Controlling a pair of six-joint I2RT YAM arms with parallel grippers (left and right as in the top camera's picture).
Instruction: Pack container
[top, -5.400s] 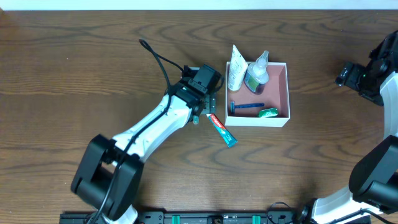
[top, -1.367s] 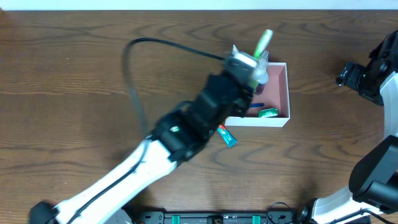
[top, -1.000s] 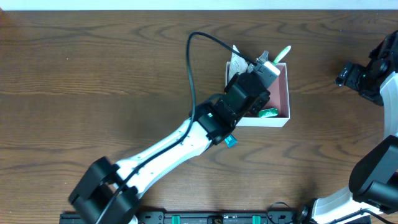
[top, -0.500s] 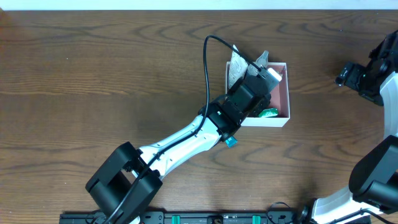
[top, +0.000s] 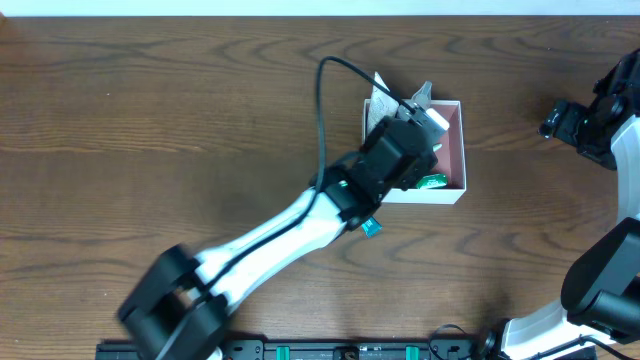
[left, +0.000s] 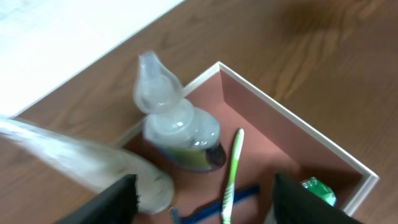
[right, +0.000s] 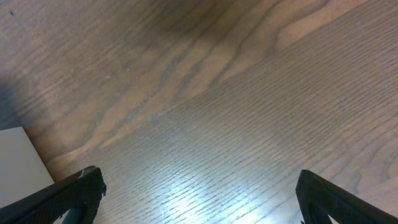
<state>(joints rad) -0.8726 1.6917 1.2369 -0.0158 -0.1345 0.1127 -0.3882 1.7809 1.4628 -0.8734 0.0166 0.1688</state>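
Observation:
The container (top: 455, 145), a square white-walled box with a pink inside, stands right of the table's middle. In the left wrist view, the container (left: 292, 124) holds a clear bottle (left: 180, 130), a white tube (left: 81, 162), a green toothbrush (left: 231, 177), a blue razor (left: 245, 196) and a small green item (left: 317, 190). My left gripper (top: 412, 150) hovers over the container's middle. It is open (left: 204, 186), with the toothbrush lying loose below its fingers. My right gripper (top: 580, 125) is open (right: 199, 186) over bare wood at the far right.
A red-and-teal toothpaste tube (top: 370, 226) lies on the table just in front of the container's left corner, mostly hidden under my left arm. The table's back edge runs close behind the container.
My left arm swung the green toothbrush over the container and let it go. The toothbrush now lies inside, free of the open fingers. The right arm has not moved.

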